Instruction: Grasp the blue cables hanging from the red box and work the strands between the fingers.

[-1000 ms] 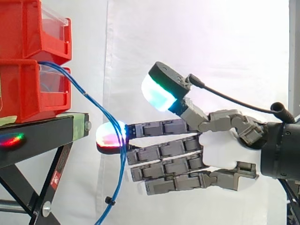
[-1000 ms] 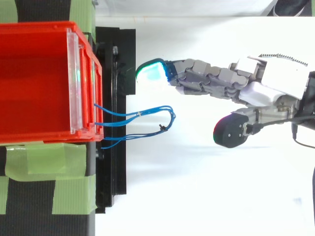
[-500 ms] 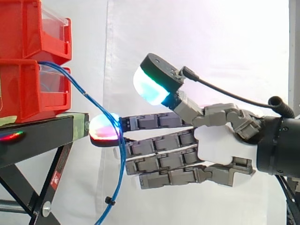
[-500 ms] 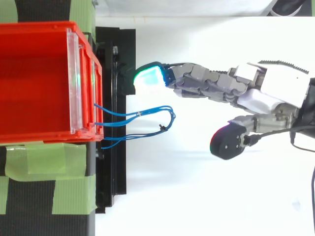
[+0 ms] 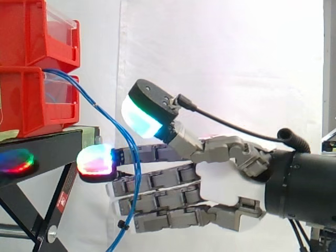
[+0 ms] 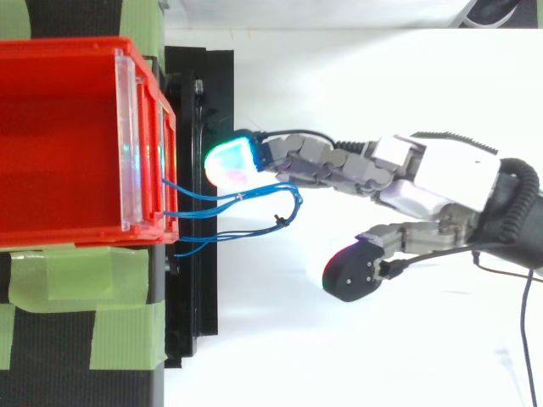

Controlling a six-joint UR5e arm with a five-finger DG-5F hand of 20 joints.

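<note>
A: So, are the cables [image 6: 246,196] grasped?
B: Not yet. They hang from the red box [image 5: 31,100], just beside the hand [image 5: 226,181], whose fingers are straight with the thumb held apart. Closing on the strands and working them both remain.

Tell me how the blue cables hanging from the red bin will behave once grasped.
Probably floppy: the blue cables sag in loose loops from the red bin. Likely light and thin, so strands may slip past the hand's straight fingers.
</note>
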